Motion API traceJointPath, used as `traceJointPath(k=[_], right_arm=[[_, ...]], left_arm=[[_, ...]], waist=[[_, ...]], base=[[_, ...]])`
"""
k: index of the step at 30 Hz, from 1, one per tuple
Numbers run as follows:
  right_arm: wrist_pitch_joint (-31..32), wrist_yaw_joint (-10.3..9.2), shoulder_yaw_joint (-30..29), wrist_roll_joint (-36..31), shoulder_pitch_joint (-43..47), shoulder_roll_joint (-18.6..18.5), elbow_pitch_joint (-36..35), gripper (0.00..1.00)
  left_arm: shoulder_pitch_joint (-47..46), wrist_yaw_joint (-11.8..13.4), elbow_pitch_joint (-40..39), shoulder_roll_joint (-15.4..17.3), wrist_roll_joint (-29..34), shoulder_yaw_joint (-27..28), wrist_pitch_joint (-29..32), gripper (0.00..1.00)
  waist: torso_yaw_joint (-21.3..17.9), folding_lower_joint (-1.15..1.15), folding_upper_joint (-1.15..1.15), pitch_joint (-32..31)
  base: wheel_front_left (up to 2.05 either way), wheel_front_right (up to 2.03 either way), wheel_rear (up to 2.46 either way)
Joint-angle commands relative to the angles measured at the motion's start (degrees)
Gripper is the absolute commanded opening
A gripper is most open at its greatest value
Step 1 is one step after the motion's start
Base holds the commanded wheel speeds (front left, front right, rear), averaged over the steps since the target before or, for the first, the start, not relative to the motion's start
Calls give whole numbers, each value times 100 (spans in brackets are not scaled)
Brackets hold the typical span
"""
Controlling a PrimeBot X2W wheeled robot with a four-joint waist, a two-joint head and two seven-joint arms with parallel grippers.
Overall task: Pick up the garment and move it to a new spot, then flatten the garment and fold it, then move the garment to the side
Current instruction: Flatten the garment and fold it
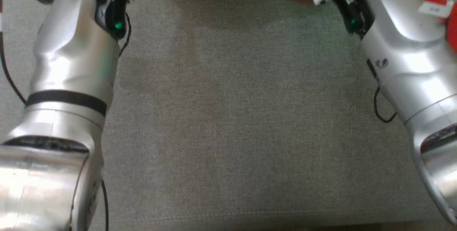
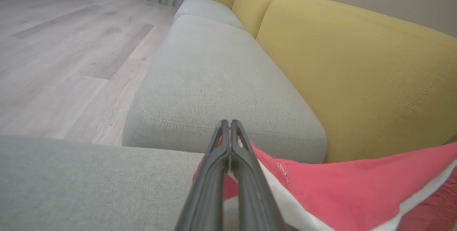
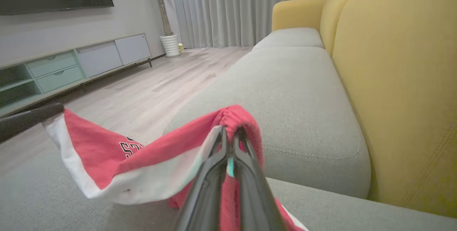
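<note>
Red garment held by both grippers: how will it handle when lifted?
Likely floppy: the garment sags between the right gripper and left gripper. Probably light: thin cloth bunches at the pinch. Unlikely to roll or break.

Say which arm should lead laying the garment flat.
Left, probably: left gripper pinches a clean corner of the garment; right gripper holds a bunched fold. Both are shut on it.
</note>
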Motion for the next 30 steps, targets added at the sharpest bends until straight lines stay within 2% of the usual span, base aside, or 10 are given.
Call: traceJointPath(k=[1, 6, 11, 17, 22, 26, 30], right_arm=[[-138, 39, 86, 210, 130, 111, -117, 0], [-258, 39, 369, 634, 939, -55, -476, 0], [-275, 39, 461, 742, 2243, -299, -1252, 0], [-276, 39, 155, 621, 3771, -618, -2201, 0], [-272, 39, -114, 430, 4644, -820, -2741, 0], [-86, 39, -465, 238, 5477, -919, -3339, 0], [255, 39, -896, -23, 6281, -879, -4011, 0]], left_arm=[[-49, -72, -176, 163, -119, 27, -27, 0], [663, -152, -909, 162, -376, 179, -28, 0], [1997, -196, -1820, 162, -204, 392, -28, 0], [3558, -238, -2882, 161, 59, 429, -28, 0], [4416, -240, -3556, 185, 192, 474, -28, 0], [5222, -146, -4257, 271, 263, 494, -12, 0], [6008, 37, -5087, 402, 296, 486, 252, 0]], waist=[[-6, -1, 0, 56], [-2, -1, 0, 1], [-38, -1, 0, -347], [-42, -1, 0, -764], [-25, -1, 0, -1012], [-14, -1, 0, -1238], [-18, -1, 0, -1424]], base=[[0, 0, 0], [0, 0, 0], [0, 0, 0], [0, 0, 0], [0, 0, 0], [0, 0, 0], [0, 0, 0]])
